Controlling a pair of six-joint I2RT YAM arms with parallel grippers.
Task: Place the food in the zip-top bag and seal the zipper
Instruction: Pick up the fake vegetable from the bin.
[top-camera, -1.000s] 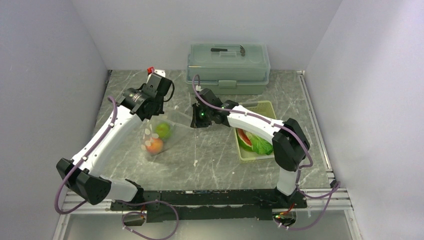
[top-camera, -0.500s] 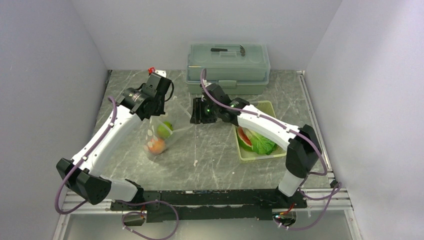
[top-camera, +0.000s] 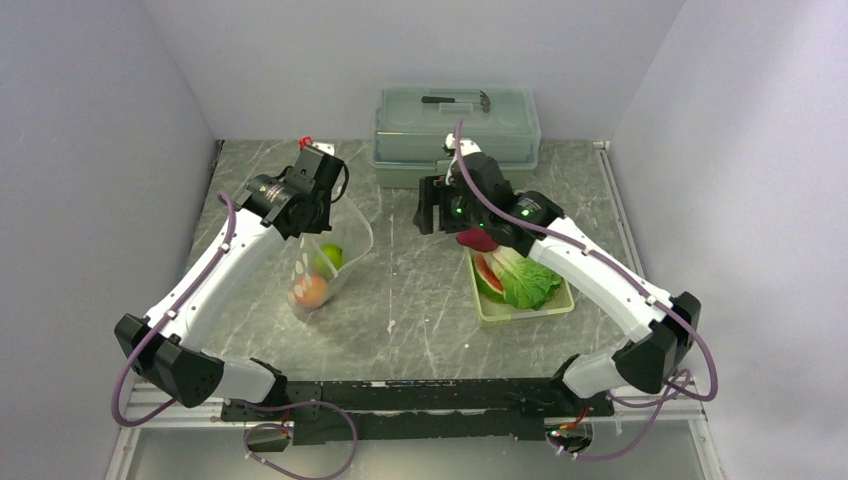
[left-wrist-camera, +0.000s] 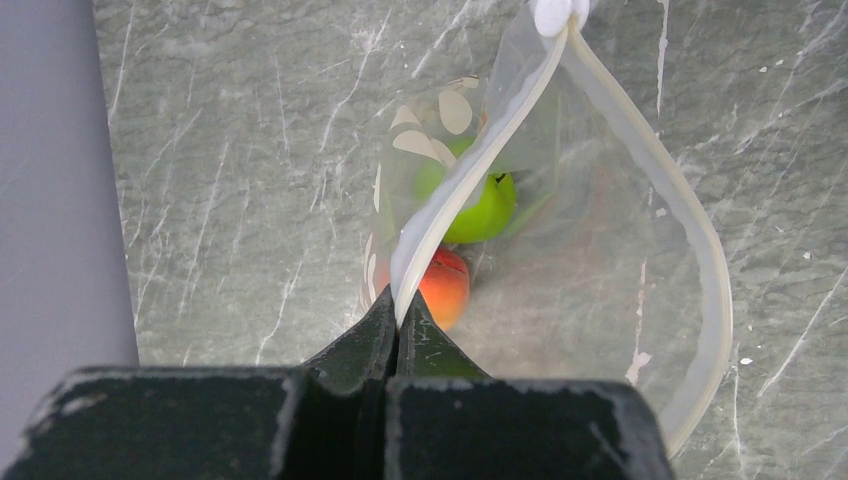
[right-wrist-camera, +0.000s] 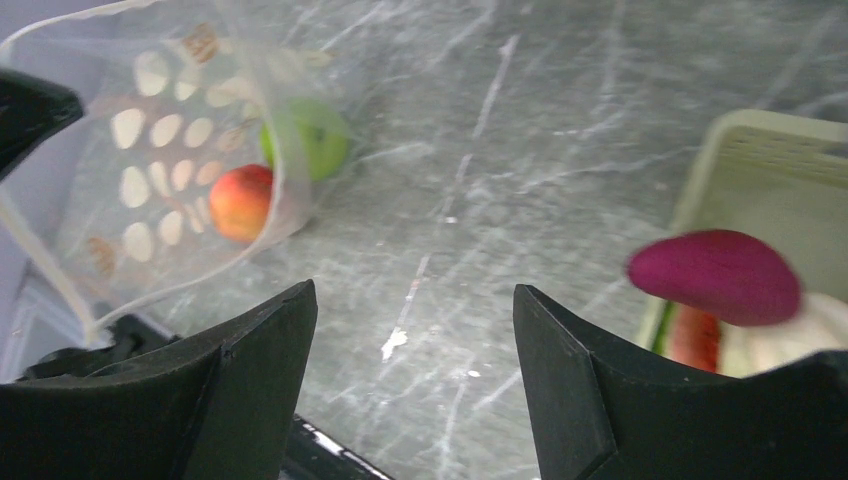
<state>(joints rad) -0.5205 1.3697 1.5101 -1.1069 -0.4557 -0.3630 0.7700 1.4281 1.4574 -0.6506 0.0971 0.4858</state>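
The zip-top bag (top-camera: 330, 262) is clear with white dots and stands left of centre, its mouth gaping open. My left gripper (top-camera: 322, 206) is shut on the bag's rim and holds it up. In the left wrist view the left gripper (left-wrist-camera: 397, 312) pinches the zipper (left-wrist-camera: 470, 165). A green fruit (left-wrist-camera: 482, 206) and an orange-red fruit (left-wrist-camera: 445, 285) lie inside. My right gripper (top-camera: 430, 206) hangs open and empty, right of the bag. A magenta root (right-wrist-camera: 715, 275) lies at the tray's edge, near the lettuce (top-camera: 527, 280) and the watermelon slice (top-camera: 488, 276).
A pale yellow-green tray (top-camera: 520, 311) lies right of centre. A lidded grey-green box (top-camera: 457, 125) stands at the back. Grey walls close in on both sides. Bare marbled tabletop (right-wrist-camera: 520, 150) lies between the bag and the tray.
My right gripper has opened, let go of the bag's edge and drawn back to the right toward the tray. The bag hangs from the left gripper alone.
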